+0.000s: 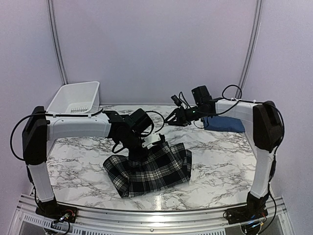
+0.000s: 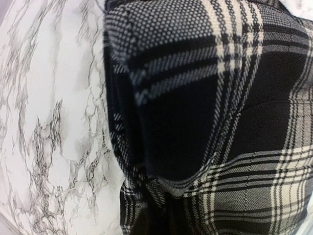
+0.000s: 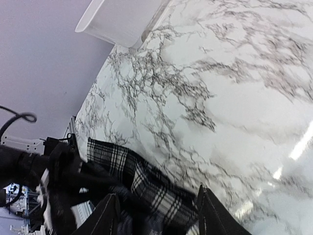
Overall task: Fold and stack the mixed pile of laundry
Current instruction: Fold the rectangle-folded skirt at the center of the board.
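Top external view shows the black-and-white plaid cloth (image 1: 151, 171) lying in a lumpy heap in the middle of the marble tabletop (image 1: 220, 161), close to the front. The left gripper (image 1: 139, 149) is down on the back edge of this cloth, and the heap rises up a little where it meets the gripper. From this view I cannot tell if the left gripper is clenched on the cloth or let go. The left wrist view does not help, because the plaid cloth (image 2: 205, 122) fills almost all of it, very close up, with a strip of tabletop (image 2: 44, 122) at the left. The right gripper (image 1: 172, 117) hangs in the air behind the plaid cloth and does not touch it. In the right wrist view its two fingers (image 3: 110, 215) stand apart with nothing between them, so the right gripper (image 3: 158, 193) is released. Past the fingers you can see the plaid cloth (image 3: 146, 181) and the dark left arm (image 3: 58, 176) on it. A blue t-shirt (image 1: 224, 124) lies folded flat at the back right of the tabletop, well apart from the plaid cloth. A white bin (image 1: 73, 100) sits at the back left corner.
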`<act>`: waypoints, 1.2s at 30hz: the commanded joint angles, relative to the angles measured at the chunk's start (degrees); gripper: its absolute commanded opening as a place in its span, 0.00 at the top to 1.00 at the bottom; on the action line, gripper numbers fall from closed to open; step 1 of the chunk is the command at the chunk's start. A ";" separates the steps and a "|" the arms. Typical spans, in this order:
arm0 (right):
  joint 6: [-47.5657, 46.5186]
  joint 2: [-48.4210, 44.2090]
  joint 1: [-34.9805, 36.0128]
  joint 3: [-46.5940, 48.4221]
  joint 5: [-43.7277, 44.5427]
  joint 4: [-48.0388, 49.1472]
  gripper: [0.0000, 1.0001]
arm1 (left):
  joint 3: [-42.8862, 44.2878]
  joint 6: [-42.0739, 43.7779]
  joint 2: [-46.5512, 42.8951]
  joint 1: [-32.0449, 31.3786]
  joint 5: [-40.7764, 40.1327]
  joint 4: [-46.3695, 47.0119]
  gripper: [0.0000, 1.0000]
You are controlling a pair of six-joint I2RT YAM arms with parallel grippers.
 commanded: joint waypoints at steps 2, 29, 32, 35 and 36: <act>2.82 -11.81 -2.11 -10.20 2.37 1.88 0.49 | 3.89 -6.47 1.77 5.20 -7.26 2.51 0.68; 21.97 -17.55 14.68 -27.16 0.45 17.44 0.48 | -33.48 -72.59 -23.59 4.72 30.16 44.99 0.01; 22.04 -14.28 14.58 -29.62 1.10 18.33 0.48 | -34.94 -72.36 -19.70 6.57 28.07 44.28 0.03; 21.70 -10.90 13.49 -32.71 3.69 18.68 0.48 | -36.36 -71.95 -14.83 9.10 28.27 45.01 0.04; 21.35 -9.92 12.99 -33.62 4.44 18.53 0.49 | -36.23 -71.19 -13.08 9.76 28.49 44.57 0.05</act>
